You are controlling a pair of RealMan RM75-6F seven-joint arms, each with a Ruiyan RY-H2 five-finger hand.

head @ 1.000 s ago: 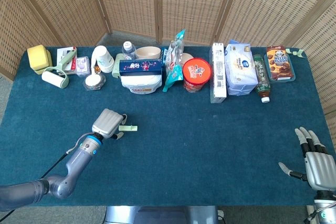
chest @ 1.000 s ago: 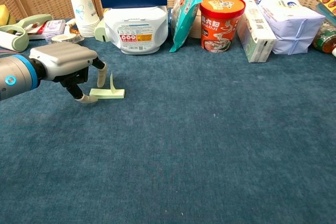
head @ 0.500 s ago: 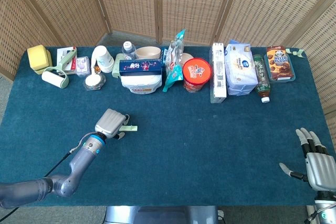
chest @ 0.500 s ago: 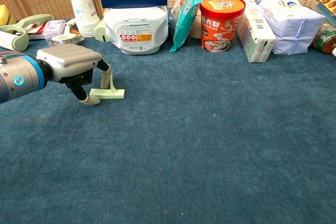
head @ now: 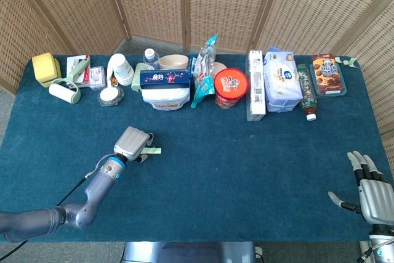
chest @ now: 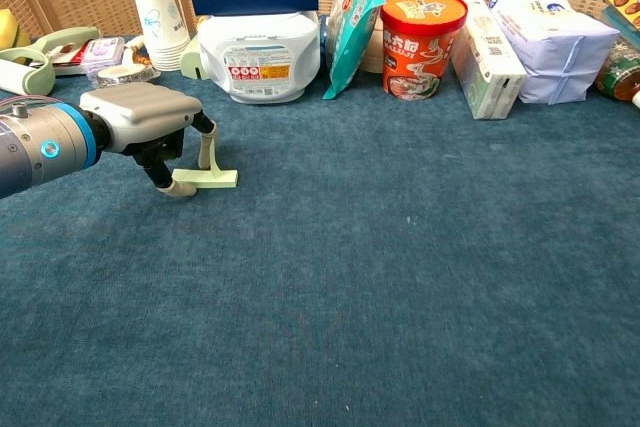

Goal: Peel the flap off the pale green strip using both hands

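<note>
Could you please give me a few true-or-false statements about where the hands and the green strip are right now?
1. The left robot hand is at the strip. True.
2. The right robot hand holds the strip. False: it is open at the table's near right edge, far from it.
3. The flap stands up from the strip. True.
4. The strip lies beside the red cup. False: it lies well left and nearer, on open cloth.

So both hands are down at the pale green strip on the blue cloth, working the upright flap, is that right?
Not quite. Only the left hand is at the pale green strip, its fingers against the upright flap. The head view shows the right hand far off at the table's near right corner, fingers spread, holding nothing.
</note>
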